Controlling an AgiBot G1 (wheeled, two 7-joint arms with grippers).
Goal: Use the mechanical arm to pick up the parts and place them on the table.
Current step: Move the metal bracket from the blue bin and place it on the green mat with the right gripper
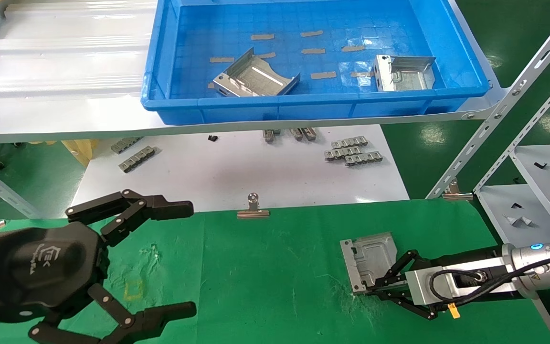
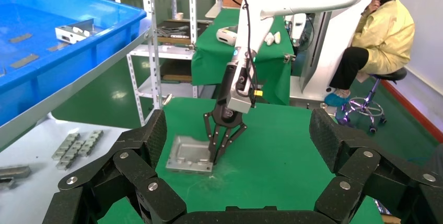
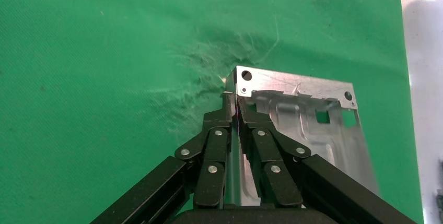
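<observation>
One shiny silver part (image 1: 368, 255) lies on the green table (image 1: 265, 277), right of centre. My right gripper (image 1: 369, 290) reaches in from the right and is shut on that part's near side wall. The right wrist view shows the wall pinched between the fingers (image 3: 227, 130), with the part (image 3: 308, 114) just beyond them. The left wrist view shows the same part (image 2: 185, 153) flat on the cloth under the right gripper (image 2: 213, 160). Two more parts (image 1: 256, 76) (image 1: 404, 71) sit in the blue tray (image 1: 303, 102). My left gripper (image 1: 182, 260) hangs open and empty at the lower left.
A silver binder clip (image 1: 253, 208) sits at the cloth's far edge. Several grey ridged strips (image 1: 351, 152) lie on the white sheet (image 1: 237, 172) under the tray's shelf. A perforated rack (image 1: 518, 91) stands at the right. A seated person in yellow (image 2: 384, 31) is beyond the table.
</observation>
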